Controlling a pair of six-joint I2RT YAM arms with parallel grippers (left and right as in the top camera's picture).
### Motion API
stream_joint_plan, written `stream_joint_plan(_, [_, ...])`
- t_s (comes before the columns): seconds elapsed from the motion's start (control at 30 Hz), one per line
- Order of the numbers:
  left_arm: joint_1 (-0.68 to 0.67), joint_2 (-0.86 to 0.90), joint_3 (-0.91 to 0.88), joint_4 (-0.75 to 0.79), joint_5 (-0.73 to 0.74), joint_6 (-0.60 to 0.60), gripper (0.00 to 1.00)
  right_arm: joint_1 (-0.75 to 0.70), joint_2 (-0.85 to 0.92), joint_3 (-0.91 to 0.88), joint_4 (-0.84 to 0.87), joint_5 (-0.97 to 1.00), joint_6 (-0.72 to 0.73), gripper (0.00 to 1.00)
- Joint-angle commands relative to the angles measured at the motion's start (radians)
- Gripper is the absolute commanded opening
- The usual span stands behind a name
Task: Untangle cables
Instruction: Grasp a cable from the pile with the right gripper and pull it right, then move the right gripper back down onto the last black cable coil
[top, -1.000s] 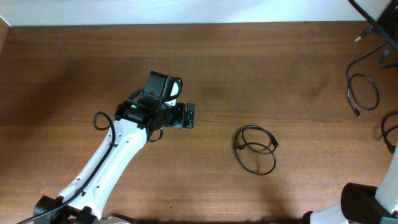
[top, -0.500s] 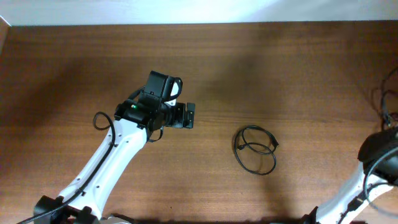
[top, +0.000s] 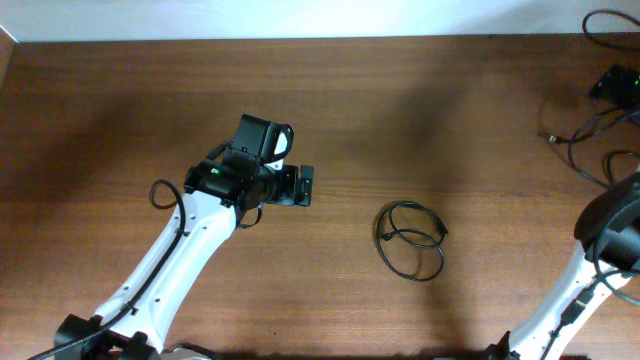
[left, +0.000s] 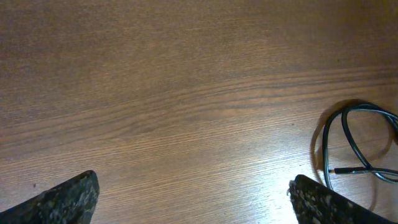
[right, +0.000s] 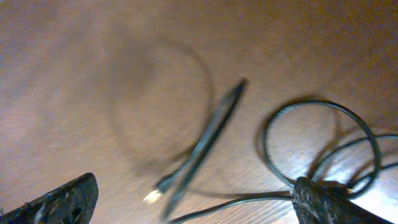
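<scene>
Closest to us, the white left arm (top: 170, 270) reaches up over the brown counter (top: 420, 110). Its left tool (top: 304, 187) points to the right. In the left wrist view its two fingers (left: 68, 199) stand far apart with only bare wood between them. It holds nothing.

A little to the right of that tool, and apart from it, one thin black cable (top: 410, 241) lies flat on the counter. It is curled into a few small loops that cross each other. The left wrist view shows part of it, with a small plug end (left: 341, 170) lying inside a loop.

At the near right, the right arm (top: 590, 270) rises along the counter's edge. In the far right corner, more black cables (top: 592, 145) lie in loose loops, well apart from the curled one. One has a small shiny plug (top: 550, 138) at its tip.

The right wrist view is blurry. The right tool (right: 196, 183) has its fingers (right: 62, 199) spread wide too. A fuzzy cord (right: 211, 134) runs between them, and a cable loop sits by one finger. We cannot tell if they touch. Nothing is pinched.
</scene>
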Motion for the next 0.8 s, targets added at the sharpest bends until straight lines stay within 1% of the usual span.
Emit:
stream_joint_plan(0.0, [0.002, -0.018, 0.001, 0.002, -0.008, -0.01, 0.99, 0.068, -0.171, 0.014, 0.003, -0.106, -0.166, 0.99])
stream_joint_plan(0.03, [0.002, -0.018, 0.001, 0.001, -0.008, -0.01, 0.99, 0.111, -0.208, 0.014, 0.002, -0.106, -0.23, 0.99])
stream_joint_plan(0.13, [0.002, -0.018, 0.001, 0.001, -0.008, -0.01, 0.99, 0.215, -0.246, 0.014, -0.043, -0.126, -0.245, 0.99])
stream_joint_plan(0.23, [0.002, -0.018, 0.001, 0.002, -0.008, -0.01, 0.99, 0.315, -0.246, 0.013, -0.187, -0.222, -0.245, 0.99])
stream_joint_plan(0.33, [0.002, -0.018, 0.001, 0.002, -0.008, -0.01, 0.99, 0.382, -0.246, 0.013, -0.369, -0.224, -0.249, 0.99])
stream_joint_plan(0.37, [0.002, -0.018, 0.001, 0.002, -0.008, -0.01, 0.99, 0.403, -0.246, 0.013, -0.455, -0.243, -0.304, 1.0])
stream_joint_plan(0.4, [0.002, -0.018, 0.001, 0.002, -0.007, -0.01, 0.99, 0.412, -0.246, 0.012, -0.51, -0.274, -0.346, 0.96])
stream_joint_plan(0.43, [0.002, -0.018, 0.001, 0.001, -0.007, -0.01, 0.99, 0.428, -0.247, -0.003, -0.547, -0.323, -0.349, 0.88])
stream_joint_plan(0.5, [0.002, -0.018, 0.001, 0.002, -0.008, -0.01, 0.99, 0.46, -0.248, -0.053, -0.547, -0.334, -0.353, 0.87])
stream_joint_plan(0.57, [0.002, -0.018, 0.001, 0.001, -0.008, -0.01, 0.99, 0.491, -0.248, -0.142, -0.547, -0.325, -0.361, 0.87])
stream_joint_plan(0.6, [0.002, -0.018, 0.001, 0.002, -0.008, -0.01, 0.99, 0.509, -0.253, -0.238, -0.547, -0.332, -0.36, 0.86])
stream_joint_plan(0.67, [0.002, -0.018, 0.001, 0.002, -0.008, -0.01, 0.99, 0.533, -0.263, -0.373, -0.547, -0.346, -0.366, 0.86])
stream_joint_plan(0.73, [0.002, -0.018, 0.001, 0.002, -0.008, -0.01, 0.99, 0.555, -0.265, -0.422, -0.547, -0.351, -0.369, 0.86])
stream_joint_plan(0.77, [0.002, -0.018, 0.001, 0.002, -0.007, -0.01, 0.99, 0.576, -0.276, -0.447, -0.547, -0.382, -0.42, 0.86])
